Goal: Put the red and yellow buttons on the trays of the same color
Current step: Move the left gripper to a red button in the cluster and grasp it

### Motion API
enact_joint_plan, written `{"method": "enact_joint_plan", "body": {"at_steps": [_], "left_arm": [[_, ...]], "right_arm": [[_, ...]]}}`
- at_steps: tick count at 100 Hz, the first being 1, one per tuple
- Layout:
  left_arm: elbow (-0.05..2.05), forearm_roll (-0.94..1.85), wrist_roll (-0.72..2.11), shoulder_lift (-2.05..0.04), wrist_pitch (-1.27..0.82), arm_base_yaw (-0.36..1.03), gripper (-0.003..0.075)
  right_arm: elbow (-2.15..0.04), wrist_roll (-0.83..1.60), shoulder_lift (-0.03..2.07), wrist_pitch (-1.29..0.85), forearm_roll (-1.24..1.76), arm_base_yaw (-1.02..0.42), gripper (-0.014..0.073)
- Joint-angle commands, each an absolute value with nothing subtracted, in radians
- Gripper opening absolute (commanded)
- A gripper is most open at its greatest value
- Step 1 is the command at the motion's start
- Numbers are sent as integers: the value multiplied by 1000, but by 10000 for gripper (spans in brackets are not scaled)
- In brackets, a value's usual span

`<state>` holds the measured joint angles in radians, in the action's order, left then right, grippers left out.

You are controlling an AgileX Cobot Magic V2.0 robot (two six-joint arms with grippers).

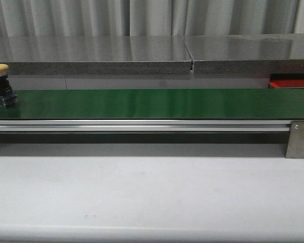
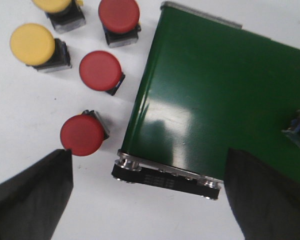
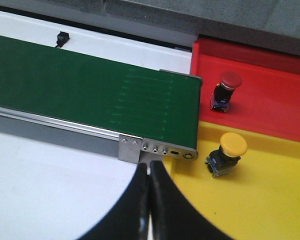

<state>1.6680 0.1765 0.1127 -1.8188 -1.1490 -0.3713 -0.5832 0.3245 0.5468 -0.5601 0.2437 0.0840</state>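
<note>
Nearest in the front view lies the pale, matte worktop, smooth and faintly scuffed. Beyond it runs a ribbed aluminium rail ending in a bolted metal bracket, carrying the long, glossy green belt. At the belt's left end stands a yellow button, its domed cap on a dark, boxy base. Behind rises a speckled grey stone-like ledge and pleated curtains.

The left gripper hangs with jaws spread wide and empty over the belt's roller end. On the white surface beside that end sit three red buttons and two yellow ones, all with round matte caps on square bodies.

The right gripper has its black curved jaws pressed together, holding nothing. Past the belt's other end lie a flat yellow tray with one yellow-capped button on it, and, farther, a low-rimmed red tray holding one red-capped button.
</note>
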Motion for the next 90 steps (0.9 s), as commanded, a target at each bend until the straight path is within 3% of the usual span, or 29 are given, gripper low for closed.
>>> {"method": "enact_joint_plan", "body": {"at_steps": [1, 28, 90], "left_arm": [[1608, 182, 110, -1745, -1054, -392, 599], [1463, 188, 75, -1741, -902, -461, 599], [1464, 209, 68, -1859, -785, -470, 599]], "right_arm": [[-611, 331, 547, -485, 241, 81, -118], [-611, 331, 547, -485, 241, 81, -118], [-611, 331, 547, -485, 241, 81, -118]]}}
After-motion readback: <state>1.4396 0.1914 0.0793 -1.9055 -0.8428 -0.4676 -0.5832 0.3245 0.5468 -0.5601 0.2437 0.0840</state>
